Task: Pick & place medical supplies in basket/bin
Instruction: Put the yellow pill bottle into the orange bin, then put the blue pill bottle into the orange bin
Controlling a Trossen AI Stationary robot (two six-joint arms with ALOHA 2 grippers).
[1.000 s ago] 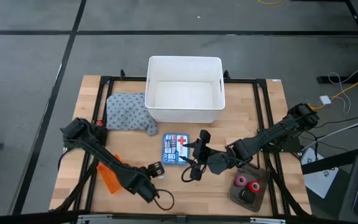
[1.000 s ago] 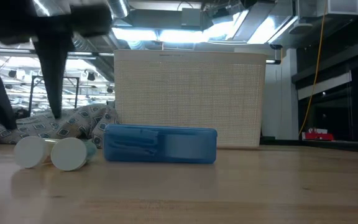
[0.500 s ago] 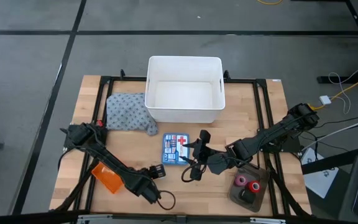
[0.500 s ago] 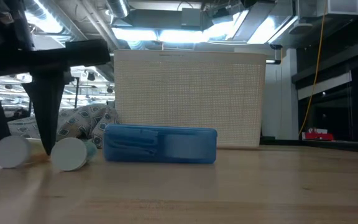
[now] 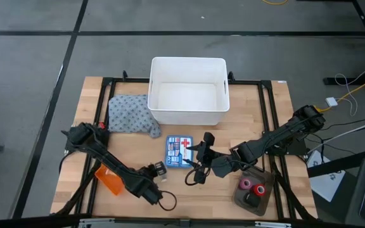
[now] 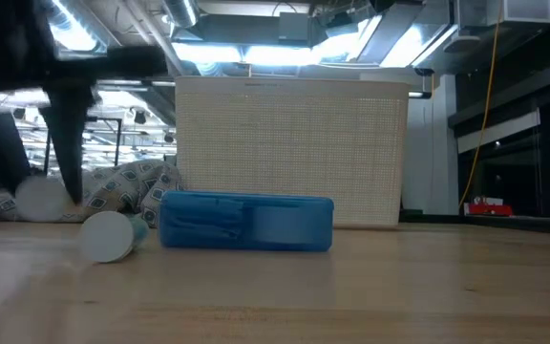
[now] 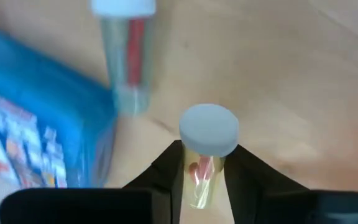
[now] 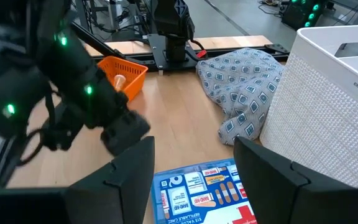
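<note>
Two small vials with white caps are near the table's front, left of the blue first-aid box. My left gripper is shut on one vial. The other vial lies on its side on the wood next to the box. My right gripper hovers open above the box with nothing between its fingers. The orange basket sits front left under my left arm. The white bin stands at the back, with the grey cloth lying against its left side. My left gripper pinches the vial's clear body, just behind the white cap, between its two fingers. The fingers slant steeply down from above and the cap end sticks out past their tips. In the low view the vial shows higher than the one lying on the table.
A dark tray at the front right holds pink, red and black tape rolls. A black frame runs around the wooden table top. The bin's tall wall rises behind the blue box.
My left gripper has come down between the two vials, narrowed its fingers and taken hold of the left one. That vial has moved away from its neighbour and now shows higher in the low view. The other vial has stayed by the box.
</note>
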